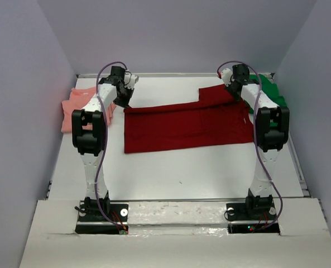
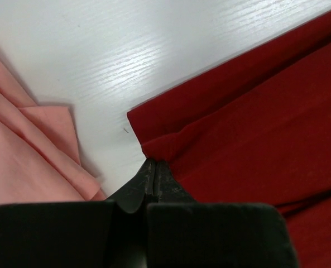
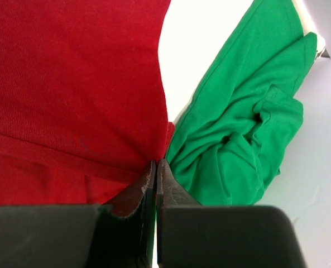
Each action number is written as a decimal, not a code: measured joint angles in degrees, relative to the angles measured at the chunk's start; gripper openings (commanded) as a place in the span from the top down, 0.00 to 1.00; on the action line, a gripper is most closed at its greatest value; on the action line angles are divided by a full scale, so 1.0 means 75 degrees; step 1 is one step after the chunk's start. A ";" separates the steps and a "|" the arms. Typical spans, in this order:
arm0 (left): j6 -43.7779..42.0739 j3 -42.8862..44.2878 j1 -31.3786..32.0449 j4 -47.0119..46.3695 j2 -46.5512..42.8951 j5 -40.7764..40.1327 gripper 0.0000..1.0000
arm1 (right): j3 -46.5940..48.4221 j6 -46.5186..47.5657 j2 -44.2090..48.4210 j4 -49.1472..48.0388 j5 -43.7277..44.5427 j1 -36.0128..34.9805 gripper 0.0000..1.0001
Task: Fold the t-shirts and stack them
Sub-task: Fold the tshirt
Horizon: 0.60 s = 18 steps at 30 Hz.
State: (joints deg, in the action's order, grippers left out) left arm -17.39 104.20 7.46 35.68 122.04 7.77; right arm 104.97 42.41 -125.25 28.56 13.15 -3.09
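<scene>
Our left gripper has its jaws pressed together on the far left corner of the dark red t-shirt. The cloth makes a small ridge just at the tips, so we judge that it is pinched. Our right gripper is closed in the same way on the far right edge of this shirt, and the creases run toward its tips.

To do the fold well, we should lift both corners together at the same height, keep the edge stretched between us, and carry it toward the near edge before we let go. The right side needs care, because the bright green t-shirt lies crumpled just beside those tips and could be caught.

From the grippers the red shirt spreads as a wide band across the middle of the table. The salmon pink t-shirt lies near the left gripper, apart from the red one.
</scene>
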 measured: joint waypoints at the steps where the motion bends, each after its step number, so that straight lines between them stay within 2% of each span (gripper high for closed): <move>1: -0.0020 -0.0017 0.0020 0.0003 -0.0006 -0.0009 1.00 | -0.0038 0.0003 0.0035 0.0017 0.0000 0.0000 1.00; 18: -0.0140 -0.0280 0.0146 0.0052 -0.0463 -0.0125 1.00 | -0.0548 0.0012 0.0157 0.0020 0.0090 0.0000 1.00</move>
State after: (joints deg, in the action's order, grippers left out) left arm -18.44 102.10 8.56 36.07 118.56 6.83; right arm 100.86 42.50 -124.07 28.71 13.82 -3.09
